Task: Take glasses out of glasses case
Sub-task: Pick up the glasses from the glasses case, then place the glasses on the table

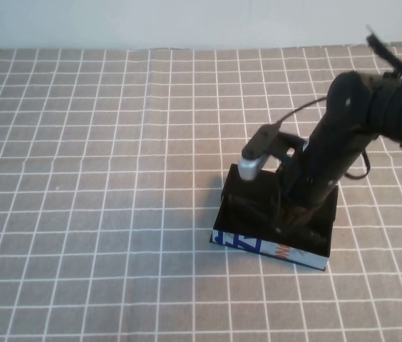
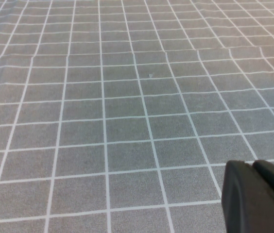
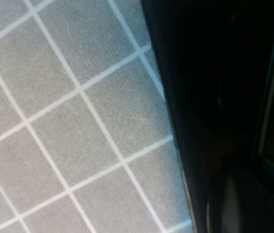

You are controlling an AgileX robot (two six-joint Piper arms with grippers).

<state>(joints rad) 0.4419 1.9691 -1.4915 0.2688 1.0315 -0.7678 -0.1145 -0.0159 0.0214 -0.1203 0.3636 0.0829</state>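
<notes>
The glasses case (image 1: 271, 250) is a black open box with a white front side printed in blue and orange. It lies on the checked cloth, right of centre. My right gripper (image 1: 295, 216) reaches down into the case from the far right, and the arm covers much of the inside. The glasses cannot be told apart from the black inside. In the right wrist view the case's black wall (image 3: 180, 82) fills one side, with only dark shapes past it. My left gripper (image 2: 255, 166) is shut and empty over bare cloth, out of the high view.
A grey cloth with a white grid (image 1: 101, 178) covers the whole table up to a pale wall (image 1: 187, 21) at the back. The right arm's silver-capped wrist camera (image 1: 252, 167) hangs over the case's far left corner.
</notes>
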